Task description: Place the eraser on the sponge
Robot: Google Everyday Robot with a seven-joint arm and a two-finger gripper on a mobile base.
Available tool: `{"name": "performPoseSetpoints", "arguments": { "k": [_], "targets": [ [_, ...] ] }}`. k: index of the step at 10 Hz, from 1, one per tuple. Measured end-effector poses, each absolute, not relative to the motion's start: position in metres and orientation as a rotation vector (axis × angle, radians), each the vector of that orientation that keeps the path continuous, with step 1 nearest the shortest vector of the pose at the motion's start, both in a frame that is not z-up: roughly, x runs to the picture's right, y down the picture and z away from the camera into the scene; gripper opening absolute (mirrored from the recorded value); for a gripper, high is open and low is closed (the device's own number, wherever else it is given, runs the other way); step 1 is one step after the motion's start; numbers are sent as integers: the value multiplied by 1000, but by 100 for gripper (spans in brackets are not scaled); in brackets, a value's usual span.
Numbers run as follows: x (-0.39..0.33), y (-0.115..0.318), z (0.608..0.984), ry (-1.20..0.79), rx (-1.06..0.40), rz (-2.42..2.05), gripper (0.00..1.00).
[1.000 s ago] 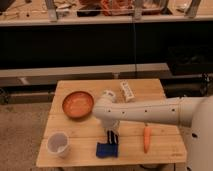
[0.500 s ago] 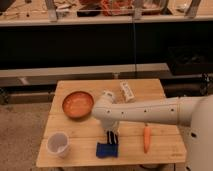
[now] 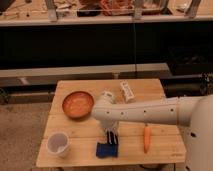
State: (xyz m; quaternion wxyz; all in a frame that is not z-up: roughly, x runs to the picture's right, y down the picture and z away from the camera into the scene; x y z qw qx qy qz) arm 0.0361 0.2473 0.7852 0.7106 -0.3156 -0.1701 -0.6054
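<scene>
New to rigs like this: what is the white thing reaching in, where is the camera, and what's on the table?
The white tube from the right is the robot's single arm; its gripper points down at a dark-blue sponge near the front edge of the wooden table. One camera looks down on the table; its mounting is not on record. Also there: an orange bowl, a white cup, a carrot and a white bottle. Whether the gripper holds anything cannot be made out.

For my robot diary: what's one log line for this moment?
gripper: low over sponge | eraser: not clearly seen | carrot: right of sponge
</scene>
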Motion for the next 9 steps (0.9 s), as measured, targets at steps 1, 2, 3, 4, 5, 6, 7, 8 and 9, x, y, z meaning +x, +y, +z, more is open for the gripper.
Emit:
{"name": "performPoseSetpoints", "arguments": {
  "k": [1,2,3,4,5,6,7,8,9],
  "targets": [
    [36,247,785,-377,-699,-1347,49],
    [36,248,785,-377,-699,-1350,51],
    [36,248,786,-377,-698,-1352,51],
    [36,248,786,-377,-698,-1355,49],
    [36,248,786,-377,-698,-1358,45],
    [36,248,786,-377,-697,-1360,45],
    [35,249,786,-378,-697,-1364,45],
    [35,249,786,-378,-696,-1368,46],
    [35,249,786,-378,-696,-1371,50]
  ]
}}
